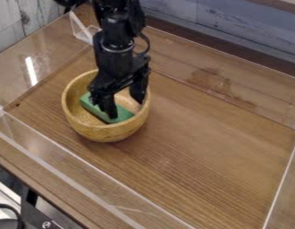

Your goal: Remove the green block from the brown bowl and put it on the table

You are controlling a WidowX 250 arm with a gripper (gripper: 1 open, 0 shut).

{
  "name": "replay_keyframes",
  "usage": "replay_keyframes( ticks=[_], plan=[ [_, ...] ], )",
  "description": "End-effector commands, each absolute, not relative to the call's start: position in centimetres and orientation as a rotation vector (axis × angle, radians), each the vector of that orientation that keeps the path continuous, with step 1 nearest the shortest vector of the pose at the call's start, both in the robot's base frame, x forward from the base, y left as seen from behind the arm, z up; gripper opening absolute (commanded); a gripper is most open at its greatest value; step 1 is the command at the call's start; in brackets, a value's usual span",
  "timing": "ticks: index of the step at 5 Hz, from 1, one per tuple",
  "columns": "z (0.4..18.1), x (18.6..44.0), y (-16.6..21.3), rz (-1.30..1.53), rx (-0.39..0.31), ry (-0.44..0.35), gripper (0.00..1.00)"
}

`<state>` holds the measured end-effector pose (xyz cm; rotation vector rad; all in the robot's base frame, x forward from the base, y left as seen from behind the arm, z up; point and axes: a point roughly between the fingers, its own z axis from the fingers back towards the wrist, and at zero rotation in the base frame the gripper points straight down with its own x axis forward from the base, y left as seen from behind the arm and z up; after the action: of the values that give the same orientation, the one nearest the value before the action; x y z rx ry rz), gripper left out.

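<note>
The brown bowl [84, 128] sits on the table [198, 152] at the left. Inside it lies the green block [95, 106], leaning on the bowl's inner floor. My gripper [118, 97] reaches down into the bowl, open, with one dark finger on each side of the block. The fingers [139, 88] straddle the block's near end; I cannot tell whether they touch it. The arm rises from the bowl toward the top of the view.
Clear acrylic walls [43, 170] run along the table's front and left edges. A wide stretch of wood-grain tabletop extends to the right of the bowl.
</note>
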<state>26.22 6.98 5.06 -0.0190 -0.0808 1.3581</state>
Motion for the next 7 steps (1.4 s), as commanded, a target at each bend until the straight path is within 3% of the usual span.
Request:
replay_keyframes(
  ticks=[1, 3, 5, 7],
  plan=[
    [6.9, 27.3, 9.0, 1.351, -0.036, -0.114, 1.0],
    [5.3, 26.7, 9.5, 1.252, -0.032, -0.086, 1.0],
    [5.9, 26.5, 9.8, 1.258, -0.038, -0.061, 1.0],
    [4.3, 27.1, 10.7, 1.289, -0.046, -0.046, 1.0]
  ],
)
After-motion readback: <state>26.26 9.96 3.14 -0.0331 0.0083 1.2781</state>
